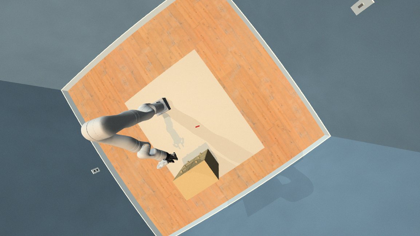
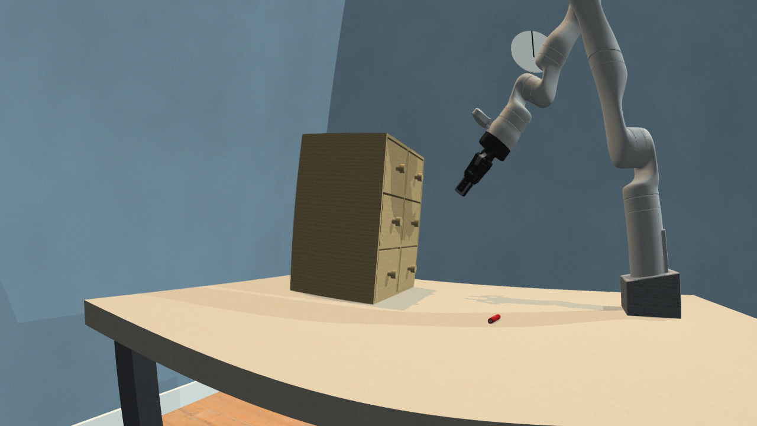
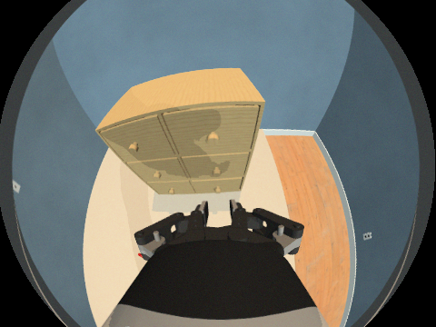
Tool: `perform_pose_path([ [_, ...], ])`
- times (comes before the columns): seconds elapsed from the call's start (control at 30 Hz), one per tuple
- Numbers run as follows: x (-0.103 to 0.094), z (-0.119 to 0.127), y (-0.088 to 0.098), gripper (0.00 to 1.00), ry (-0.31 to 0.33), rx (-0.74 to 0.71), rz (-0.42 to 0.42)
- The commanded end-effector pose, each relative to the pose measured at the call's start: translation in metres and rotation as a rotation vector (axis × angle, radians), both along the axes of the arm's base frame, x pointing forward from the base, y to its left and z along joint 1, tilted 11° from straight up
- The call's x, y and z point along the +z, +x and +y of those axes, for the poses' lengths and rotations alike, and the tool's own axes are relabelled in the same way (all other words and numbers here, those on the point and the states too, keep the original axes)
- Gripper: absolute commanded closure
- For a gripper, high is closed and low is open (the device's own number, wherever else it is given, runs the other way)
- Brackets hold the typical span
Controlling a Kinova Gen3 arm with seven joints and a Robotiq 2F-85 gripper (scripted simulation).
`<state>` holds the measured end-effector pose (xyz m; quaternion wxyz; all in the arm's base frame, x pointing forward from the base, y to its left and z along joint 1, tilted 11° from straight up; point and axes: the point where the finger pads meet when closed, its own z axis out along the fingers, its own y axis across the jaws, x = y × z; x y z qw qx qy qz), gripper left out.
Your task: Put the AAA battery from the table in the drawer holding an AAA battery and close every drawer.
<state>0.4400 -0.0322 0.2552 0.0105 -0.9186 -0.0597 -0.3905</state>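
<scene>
The red AAA battery (image 1: 197, 126) (image 2: 494, 318) lies on its side on the table, in front of the chest; in the wrist view only a red sliver of it (image 3: 140, 255) shows beside the gripper's left knuckle. The wooden chest (image 1: 196, 180) (image 2: 338, 217) (image 3: 191, 91) stands upright. Its drawers, in two columns and three rows with a knob each, all look pushed in, and their contents are hidden. My gripper (image 1: 176, 158) (image 2: 463, 191) (image 3: 219, 206) is partly open and empty. It hangs tilted down in front of the chest, well above the table and clear of the knobs.
The arm's base (image 2: 650, 296) stands on the table (image 1: 190, 83) (image 2: 476, 370) (image 3: 104, 227), across from the chest's front. The arm arches high above it. The chest stands near a table edge, with wooden floor (image 1: 154, 192) (image 3: 302, 182) beyond.
</scene>
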Motion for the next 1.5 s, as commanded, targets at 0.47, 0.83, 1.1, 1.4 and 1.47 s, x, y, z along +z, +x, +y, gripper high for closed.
perform_pose_path([
  [0.47,-0.007,0.005,0.009,0.67,0.004,0.008,-0.005],
  [0.83,-0.012,0.005,0.014,0.67,0.004,0.007,-0.004],
  [1.1,-0.018,0.006,0.019,0.67,0.004,0.007,-0.002],
  [1.4,-0.024,0.006,0.027,0.67,0.003,0.006,-0.003],
  [1.47,-0.026,0.006,0.030,0.67,0.002,0.006,-0.003],
])
